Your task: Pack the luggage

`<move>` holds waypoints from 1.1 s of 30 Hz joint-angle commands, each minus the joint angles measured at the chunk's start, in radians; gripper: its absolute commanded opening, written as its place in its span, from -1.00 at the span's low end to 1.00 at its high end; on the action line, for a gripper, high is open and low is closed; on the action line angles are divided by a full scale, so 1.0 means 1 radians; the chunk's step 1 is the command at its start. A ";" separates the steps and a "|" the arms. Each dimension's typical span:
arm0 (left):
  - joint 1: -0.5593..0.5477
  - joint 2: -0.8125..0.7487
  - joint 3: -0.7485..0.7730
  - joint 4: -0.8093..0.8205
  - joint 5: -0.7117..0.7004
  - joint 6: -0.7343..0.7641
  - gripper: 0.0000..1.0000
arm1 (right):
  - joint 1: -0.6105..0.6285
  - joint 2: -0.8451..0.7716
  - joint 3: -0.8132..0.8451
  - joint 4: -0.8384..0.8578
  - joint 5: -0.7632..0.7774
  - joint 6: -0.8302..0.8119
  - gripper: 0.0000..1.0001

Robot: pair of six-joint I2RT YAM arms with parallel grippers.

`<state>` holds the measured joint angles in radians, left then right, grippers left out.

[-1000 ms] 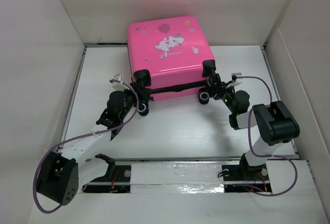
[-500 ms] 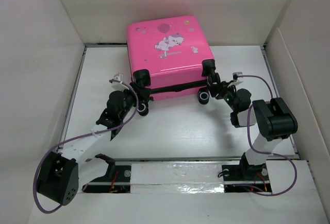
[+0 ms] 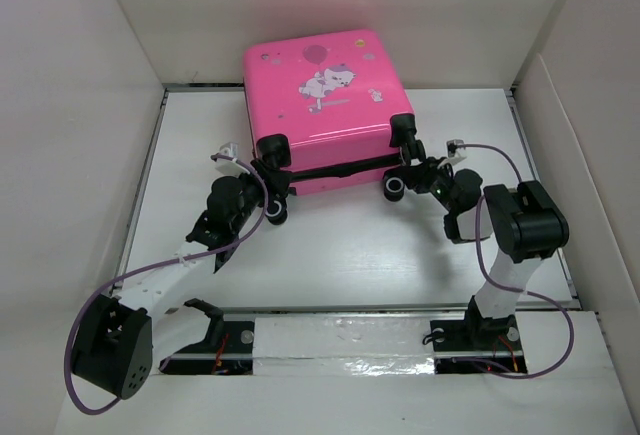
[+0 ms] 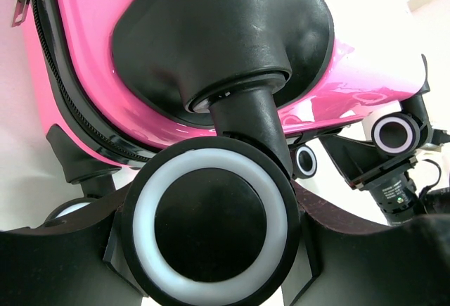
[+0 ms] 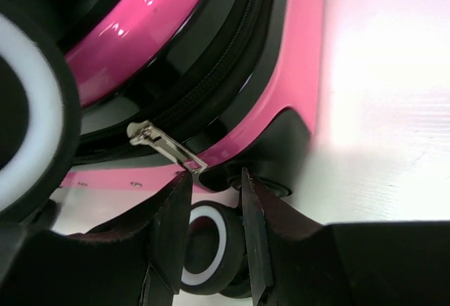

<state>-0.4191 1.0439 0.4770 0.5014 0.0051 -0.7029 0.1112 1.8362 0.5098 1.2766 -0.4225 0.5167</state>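
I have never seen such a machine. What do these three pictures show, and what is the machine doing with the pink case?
These are two robot arms, each ending in a two-finger gripper. One picture looks down from above; the other two come from small cameras on the wrists. A pink suitcase lies on the white table. The left gripper has its fingers on either side of a black wheel; whether it squeezes, I cannot tell. The right gripper, slightly open, is right beside the metal zipper pull and is not yet holding it.
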 commanded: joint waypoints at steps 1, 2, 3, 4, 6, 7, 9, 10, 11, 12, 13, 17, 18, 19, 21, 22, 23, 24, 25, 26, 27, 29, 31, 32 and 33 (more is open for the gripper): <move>-0.001 -0.067 0.032 0.193 0.018 0.003 -1.00 | 0.002 -0.060 0.049 0.523 -0.002 0.008 -0.20; -0.001 -0.065 0.032 0.195 0.019 0.002 -1.00 | 0.002 -0.069 0.045 0.520 -0.002 0.006 -0.19; -0.001 -0.062 0.032 0.196 0.019 0.000 -1.00 | 0.002 -0.080 0.042 0.517 -0.001 0.000 -0.19; -0.001 -0.062 0.029 0.198 0.022 0.000 -1.00 | 0.002 -0.098 0.041 0.511 0.002 -0.003 -0.18; -0.001 -0.064 0.031 0.198 0.022 0.000 -1.00 | -0.007 -0.114 0.042 0.498 0.002 -0.006 -0.18; -0.001 -0.065 0.031 0.198 0.022 -0.001 -1.00 | -0.007 -0.118 0.045 0.489 -0.001 -0.004 -0.18; -0.001 -0.064 0.029 0.198 0.022 -0.001 -1.00 | -0.007 -0.115 0.061 0.491 -0.012 0.006 -0.18; -0.001 -0.064 0.029 0.198 0.022 -0.001 -1.00 | -0.007 -0.112 0.065 0.488 -0.015 0.012 -0.18; -0.001 -0.065 0.028 0.198 0.022 -0.001 -1.00 | -0.007 -0.104 0.070 0.487 -0.016 0.016 -0.19; -0.001 -0.064 0.028 0.200 0.022 -0.001 -1.00 | 0.002 -0.100 0.075 0.491 -0.016 0.020 -0.19; -0.001 -0.065 0.026 0.197 0.019 -0.001 -1.00 | 0.002 -0.098 0.075 0.498 -0.016 0.023 -0.20; -0.001 -0.065 0.022 0.198 0.019 0.000 -1.00 | 0.024 -0.097 0.073 0.500 -0.018 0.022 -0.20; -0.001 -0.067 0.022 0.198 0.019 0.000 -1.00 | 0.024 -0.101 0.070 0.492 -0.018 0.016 -0.18; -0.001 -0.065 0.022 0.198 0.019 0.000 -1.00 | 0.024 -0.104 0.070 0.478 -0.018 0.010 -0.18; -0.001 -0.070 0.018 0.197 0.019 0.000 -1.00 | 0.024 -0.118 0.065 0.457 -0.018 -0.003 -0.09; -0.001 -0.070 0.018 0.197 0.019 0.000 -1.00 | 0.024 -0.123 0.061 0.449 -0.015 -0.016 -0.04; -0.001 -0.071 0.020 0.197 0.019 0.000 -1.00 | 0.024 -0.126 0.052 0.448 -0.013 -0.018 0.03; -0.001 -0.070 0.018 0.197 0.019 0.000 -1.00 | 0.024 -0.127 0.050 0.445 -0.021 -0.023 0.04; -0.001 -0.068 0.020 0.198 0.019 0.000 -1.00 | 0.024 -0.132 0.050 0.434 -0.024 -0.029 0.04; -0.001 -0.068 0.018 0.198 0.019 0.000 -1.00 | 0.024 -0.133 0.052 0.426 -0.027 -0.030 0.04; -0.001 -0.067 0.020 0.200 0.019 0.000 -1.00 | 0.024 -0.137 0.055 0.417 -0.033 -0.035 0.04; -0.001 -0.065 0.022 0.201 0.022 0.000 -1.00 | 0.024 -0.143 0.061 0.380 -0.045 -0.046 0.06; -0.001 -0.064 0.020 0.204 0.022 -0.001 -1.00 | 0.024 -0.149 0.064 0.359 -0.048 -0.063 0.06; -0.001 -0.062 0.020 0.207 0.022 -0.001 -1.00 | 0.024 -0.146 0.064 0.356 -0.048 -0.064 0.07; -0.001 -0.058 0.018 0.209 0.021 -0.001 -1.00 | 0.024 -0.141 0.074 0.354 -0.058 -0.064 0.07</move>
<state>-0.4103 1.0386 0.4713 0.5034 -0.0277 -0.6991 0.0898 1.7405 0.5171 1.2423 -0.4023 0.4969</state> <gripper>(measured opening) 0.516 0.527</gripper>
